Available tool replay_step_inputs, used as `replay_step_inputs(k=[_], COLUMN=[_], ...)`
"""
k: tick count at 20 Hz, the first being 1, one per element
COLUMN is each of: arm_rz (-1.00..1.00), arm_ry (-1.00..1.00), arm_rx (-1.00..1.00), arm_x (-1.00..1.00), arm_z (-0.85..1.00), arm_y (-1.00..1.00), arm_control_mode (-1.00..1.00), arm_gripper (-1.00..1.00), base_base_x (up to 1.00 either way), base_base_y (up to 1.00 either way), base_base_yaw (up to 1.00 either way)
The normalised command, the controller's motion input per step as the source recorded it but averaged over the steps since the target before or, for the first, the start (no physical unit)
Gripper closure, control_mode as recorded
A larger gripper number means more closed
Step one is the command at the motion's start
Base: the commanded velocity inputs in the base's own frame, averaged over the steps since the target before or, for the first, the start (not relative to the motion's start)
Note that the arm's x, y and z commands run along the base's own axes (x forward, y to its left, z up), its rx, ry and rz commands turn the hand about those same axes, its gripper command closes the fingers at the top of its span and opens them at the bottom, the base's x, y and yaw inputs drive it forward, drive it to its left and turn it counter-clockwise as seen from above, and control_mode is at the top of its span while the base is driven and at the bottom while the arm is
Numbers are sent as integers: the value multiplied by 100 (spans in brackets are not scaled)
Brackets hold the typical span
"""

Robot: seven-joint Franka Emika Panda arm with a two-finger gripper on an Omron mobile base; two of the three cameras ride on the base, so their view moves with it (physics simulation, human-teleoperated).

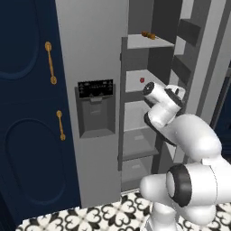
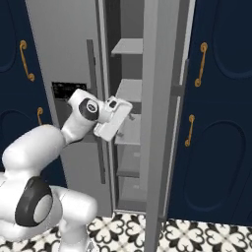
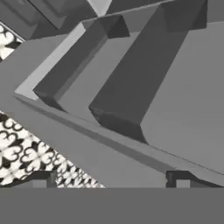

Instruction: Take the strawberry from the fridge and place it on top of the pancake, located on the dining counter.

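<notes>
1. The fridge [image 1: 94, 54] stands between navy cabinets [image 1: 27, 113]; its right door [image 2: 162, 98] is swung open, exposing grey shelves.
2. The strawberry [image 1: 142, 80] lies on the second shelf [image 1: 135, 85] from the top, toward the back.
3. A brown-orange food item [image 1: 148, 34] rests on the top shelf.
4. The arm reaches toward the open compartment at middle-shelf height.
5. The gripper [image 3: 111, 177] is released: in the hand view the two fingertips [image 3: 41, 177] stand wide apart with nothing between them.
6. The hand view faces the door bins [image 3: 131, 87] and patterned floor tiles [image 3: 26, 153].
7. The strawberry sits above the hand, apart from it.
</notes>
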Motion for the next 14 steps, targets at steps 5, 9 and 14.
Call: replay_step_inputs(k=[5, 9, 14], arm_rz=[0, 0, 0], arm_ry=[8, 0, 0], arm_rx=[-23, -9, -4], arm_x=[75, 44, 7], arm_z=[-18, -1, -8], arm_y=[-36, -60, -64], arm_control_mode=[-100, -100, -100], arm_gripper=[-100, -100, -100], base_base_x=[0, 0, 0], base_base_y=[0, 0, 0], base_base_yaw=[0, 0, 0])
